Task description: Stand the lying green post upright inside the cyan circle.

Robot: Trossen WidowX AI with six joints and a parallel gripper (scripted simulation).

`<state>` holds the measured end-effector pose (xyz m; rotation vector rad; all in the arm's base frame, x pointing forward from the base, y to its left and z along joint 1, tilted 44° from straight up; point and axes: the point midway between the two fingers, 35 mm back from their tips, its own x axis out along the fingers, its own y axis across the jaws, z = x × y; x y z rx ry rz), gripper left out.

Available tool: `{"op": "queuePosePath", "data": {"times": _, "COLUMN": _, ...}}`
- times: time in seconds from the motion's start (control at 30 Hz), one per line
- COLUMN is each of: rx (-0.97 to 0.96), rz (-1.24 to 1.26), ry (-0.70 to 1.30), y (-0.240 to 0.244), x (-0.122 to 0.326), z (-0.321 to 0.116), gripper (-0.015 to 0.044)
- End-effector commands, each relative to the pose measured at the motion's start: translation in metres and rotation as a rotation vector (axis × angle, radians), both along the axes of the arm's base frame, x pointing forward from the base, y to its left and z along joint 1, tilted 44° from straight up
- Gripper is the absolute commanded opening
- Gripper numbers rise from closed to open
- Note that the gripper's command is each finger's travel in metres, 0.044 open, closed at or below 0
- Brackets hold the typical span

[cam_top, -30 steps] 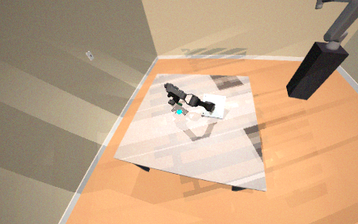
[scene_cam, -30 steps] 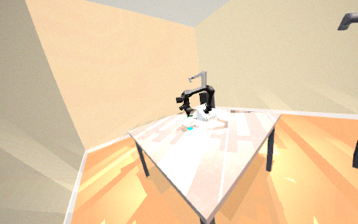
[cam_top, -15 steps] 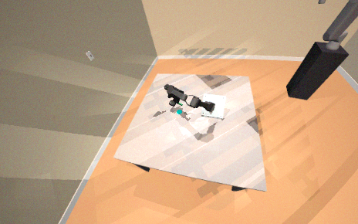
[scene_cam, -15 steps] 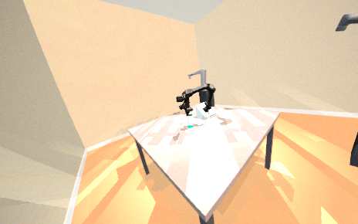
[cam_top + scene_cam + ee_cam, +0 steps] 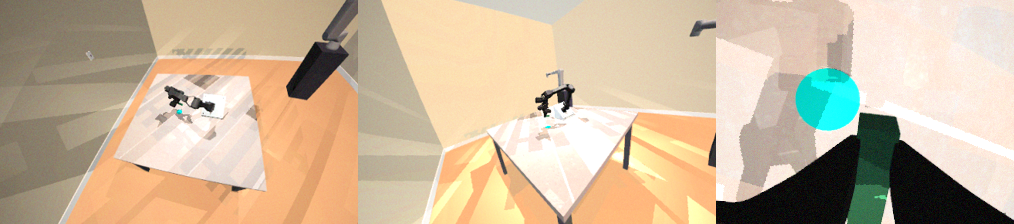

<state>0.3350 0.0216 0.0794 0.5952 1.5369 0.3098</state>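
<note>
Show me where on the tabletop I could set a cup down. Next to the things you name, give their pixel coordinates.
Likely room: the tabletop [image 5: 166, 148] [image 5: 558, 174] between the cyan circle [image 5: 179, 112] [image 5: 548, 127] [image 5: 828, 99] and the edge opposite the arm's white base plate [image 5: 220, 101]. Crowded: around that plate and under the gripper [image 5: 177, 104] [image 5: 546, 115] [image 5: 877, 140].

Parts not possible to see well

The lower end of the dark green square post [image 5: 875, 165] is cut off by the wrist picture's bottom edge.

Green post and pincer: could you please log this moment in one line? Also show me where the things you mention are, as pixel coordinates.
pincer [image 5: 180, 104] [image 5: 547, 116] [image 5: 877, 142]: shut on green post [image 5: 180, 104] [image 5: 548, 116] [image 5: 877, 150] | cyan circle [image 5: 179, 112] [image 5: 548, 127] [image 5: 827, 99]: uncovered | release: not done
</note>
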Motion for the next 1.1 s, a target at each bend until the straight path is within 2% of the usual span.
{"op": "queuePosePath", "data": {"times": 0.0, "rx": -0.022, "rz": -0.002, "ry": -0.005, "y": 0.002, "x": -0.002, "z": -0.005, "gripper": 0.0023}}
{"op": "queuePosePath", "data": {"times": 1.07, "rx": -0.157, "rz": -0.044, "ry": -0.119, "y": 0.005, "x": 0.001, "z": -0.022, "gripper": 0.0023}}
